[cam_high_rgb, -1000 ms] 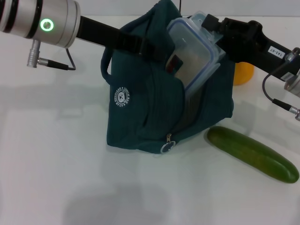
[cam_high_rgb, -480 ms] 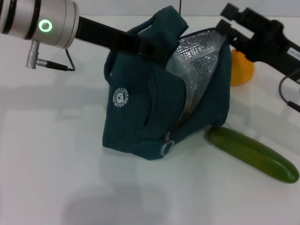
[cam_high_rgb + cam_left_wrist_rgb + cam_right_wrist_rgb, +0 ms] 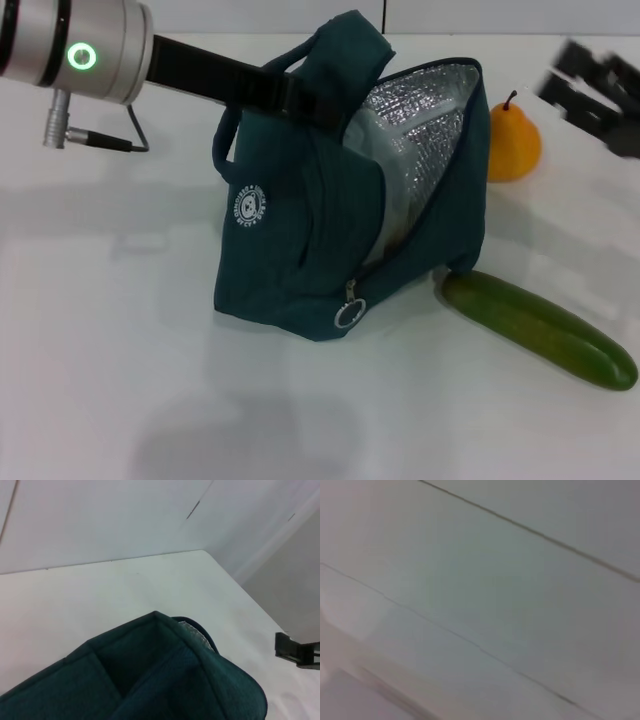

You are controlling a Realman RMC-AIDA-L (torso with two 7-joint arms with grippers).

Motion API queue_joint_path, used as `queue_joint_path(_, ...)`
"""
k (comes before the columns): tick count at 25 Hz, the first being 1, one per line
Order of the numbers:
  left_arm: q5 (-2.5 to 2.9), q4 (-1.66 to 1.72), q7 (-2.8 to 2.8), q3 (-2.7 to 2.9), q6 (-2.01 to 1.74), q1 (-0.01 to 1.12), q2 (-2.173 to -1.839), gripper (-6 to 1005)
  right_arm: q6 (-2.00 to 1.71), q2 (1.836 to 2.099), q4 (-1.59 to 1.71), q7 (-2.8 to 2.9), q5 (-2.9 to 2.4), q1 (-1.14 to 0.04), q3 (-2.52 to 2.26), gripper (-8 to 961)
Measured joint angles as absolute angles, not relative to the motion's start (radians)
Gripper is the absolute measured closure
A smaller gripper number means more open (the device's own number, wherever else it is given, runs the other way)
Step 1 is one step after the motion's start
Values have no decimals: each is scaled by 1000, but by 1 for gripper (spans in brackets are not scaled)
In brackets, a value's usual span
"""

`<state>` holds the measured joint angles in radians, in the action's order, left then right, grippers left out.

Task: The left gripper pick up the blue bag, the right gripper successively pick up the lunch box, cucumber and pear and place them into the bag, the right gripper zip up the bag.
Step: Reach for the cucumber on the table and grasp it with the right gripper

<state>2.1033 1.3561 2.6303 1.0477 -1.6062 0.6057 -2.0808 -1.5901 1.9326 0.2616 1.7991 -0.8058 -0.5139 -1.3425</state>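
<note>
The blue bag (image 3: 300,240) stands on the white table, its mouth gaping and the silver foil lining showing. My left gripper (image 3: 300,97) reaches in from the upper left and is shut on the bag's top edge by the handle, holding it up. Bag fabric (image 3: 165,680) fills the near part of the left wrist view. The lunch box (image 3: 385,200) shows only as a pale smooth patch deep in the opening. The pear (image 3: 513,140) sits just behind the bag's right side. The cucumber (image 3: 540,328) lies at the bag's front right corner. My right gripper (image 3: 552,68) hovers blurred at the far right, open and holding nothing.
A zipper ring pull (image 3: 349,314) hangs at the bag's low front end. The left arm's silver wrist with green ring light (image 3: 80,55) is at the upper left. Bare white table (image 3: 120,380) spreads to the left and front. The right wrist view shows only blurred pale surfaces.
The lunch box has gone from the right gripper down into the bag. The right gripper has pulled back to the right, uncovering the pear. The bag has sagged slightly left.
</note>
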Motion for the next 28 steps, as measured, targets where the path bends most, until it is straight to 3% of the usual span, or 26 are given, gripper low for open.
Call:
queue_joint_path(6, 2102, 1356, 2631, 1036, -1608, 589, -2080, 960, -1593, 1839, 288, 1668, -893, -477, -1340, 185)
queue_joint_path(11, 2101, 1356, 2630, 1028, -1609, 585, -2079, 960, -1571, 1791, 416, 1697, -1067, -482, -1339, 70)
queue_joint_path(15, 2101, 1356, 2629, 1026, -1609, 585, -2078, 960, -1539, 1761, 499, 1763, -1209, -517, -1339, 72)
queue_joint_path(20, 2101, 1356, 2625, 1025, -1609, 583, -2078, 960, -1509, 1739, 576, 1840, -1442, -589, -1296, 75)
queue_joint_path(28, 2100, 1347, 2604, 1020, -1608, 587, -2076, 960, -1592, 1745, 818, 2001, -1883, -688, -1136, 76)
